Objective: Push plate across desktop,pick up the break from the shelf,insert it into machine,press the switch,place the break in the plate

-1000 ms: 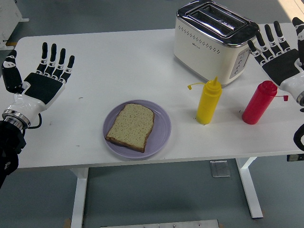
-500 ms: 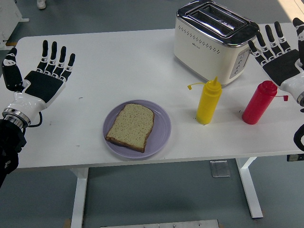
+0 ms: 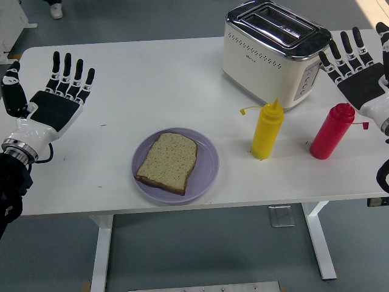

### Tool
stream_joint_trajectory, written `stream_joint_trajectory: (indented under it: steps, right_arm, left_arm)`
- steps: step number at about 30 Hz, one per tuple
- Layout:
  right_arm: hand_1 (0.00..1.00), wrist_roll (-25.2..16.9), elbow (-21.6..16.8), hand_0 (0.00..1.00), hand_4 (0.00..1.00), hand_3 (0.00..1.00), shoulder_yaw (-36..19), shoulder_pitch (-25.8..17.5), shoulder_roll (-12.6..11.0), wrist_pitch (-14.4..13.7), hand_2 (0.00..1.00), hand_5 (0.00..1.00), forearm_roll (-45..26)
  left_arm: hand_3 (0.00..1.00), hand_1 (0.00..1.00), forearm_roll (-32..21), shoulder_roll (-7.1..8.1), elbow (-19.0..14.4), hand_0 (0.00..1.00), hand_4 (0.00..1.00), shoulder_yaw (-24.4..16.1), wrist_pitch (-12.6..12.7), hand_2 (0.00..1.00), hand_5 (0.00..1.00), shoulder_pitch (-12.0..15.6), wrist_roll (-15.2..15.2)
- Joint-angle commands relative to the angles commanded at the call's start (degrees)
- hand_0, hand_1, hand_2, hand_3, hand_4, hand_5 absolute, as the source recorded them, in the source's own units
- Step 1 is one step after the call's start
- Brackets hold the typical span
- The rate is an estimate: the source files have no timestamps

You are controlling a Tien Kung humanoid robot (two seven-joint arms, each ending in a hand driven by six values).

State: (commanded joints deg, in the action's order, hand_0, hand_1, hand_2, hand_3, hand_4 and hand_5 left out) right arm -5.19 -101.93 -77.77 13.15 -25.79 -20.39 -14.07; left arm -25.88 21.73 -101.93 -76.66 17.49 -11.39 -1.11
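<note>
A slice of bread (image 3: 168,162) lies flat on a lilac plate (image 3: 206,173) near the table's front edge, centre. A cream toaster (image 3: 271,52) with two empty slots stands at the back right. My left hand (image 3: 51,100) hovers palm-up over the table's left side, fingers spread and holding nothing. Palm-up too, my right hand (image 3: 361,73) is at the right edge beside the toaster, fingers spread and empty. Both hands are well apart from the plate.
A yellow squeeze bottle (image 3: 267,129) and a red squeeze bottle (image 3: 331,131) stand in front of the toaster, between it and the table's front edge. A person's shoe (image 3: 56,8) shows on the floor beyond the far left corner.
My left hand has stayed where it was. The right hand, the plate and the bread have stayed where they were.
</note>
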Motion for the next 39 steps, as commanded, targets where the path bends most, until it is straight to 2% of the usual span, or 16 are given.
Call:
stream_joint_trajectory:
  steps: [24, 39]
  right_arm:
    - [0.706, 0.5, 0.0, 0.788, 0.706, 0.658, 0.1, -0.2, -0.3, 0.3, 0.669, 0.425, 1.0]
    - [0.706, 0.5, 0.0, 0.787, 0.702, 0.656, 0.0, -0.7, -0.3, 0.2, 0.668, 0.42, 1.4]
  left_arm:
    - [0.705, 0.736, -0.3, -0.14, 0.0, 0.782, 0.772, -0.3, 0.2, 0.689, 0.998, -0.1, -0.1]
    - [0.702, 0.733, -0.8, 0.48, 0.0, 0.782, 0.773, 0.1, 0.3, 0.688, 0.998, -0.4, -0.4]
